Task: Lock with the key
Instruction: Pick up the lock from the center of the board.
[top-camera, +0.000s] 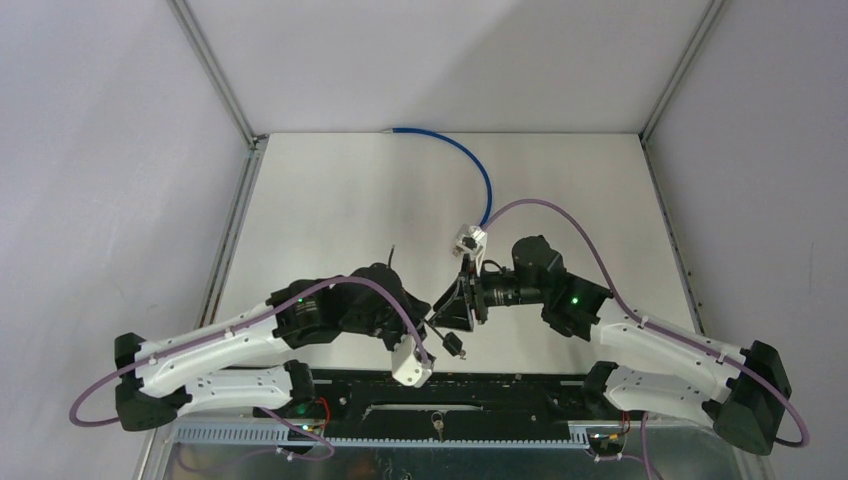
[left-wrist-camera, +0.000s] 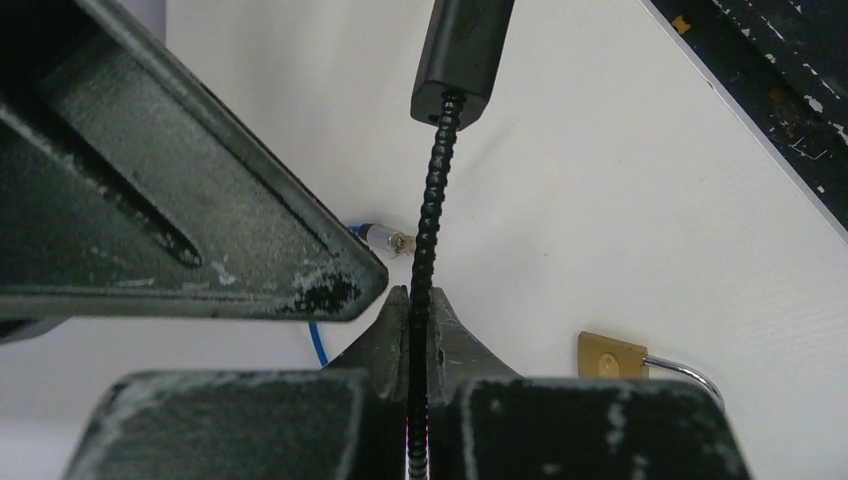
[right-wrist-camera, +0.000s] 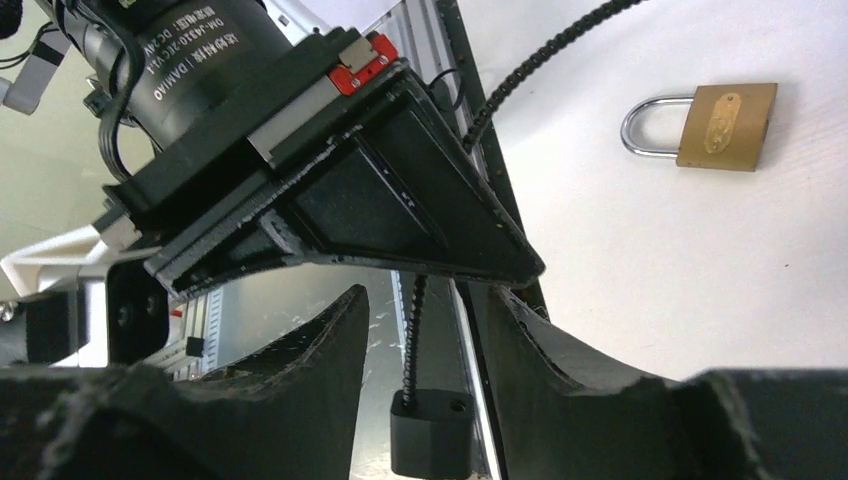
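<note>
Left pincer is clamping the black beaded cord; right pincer is standing parted around its end block — brass padlock is lying at two o'clock on the worktop.

My left claw and right claw sit close together over the middle of the white table. Beside them a cord ends in a small black block. Behind, a blue cable curves in from the back edge.
</note>
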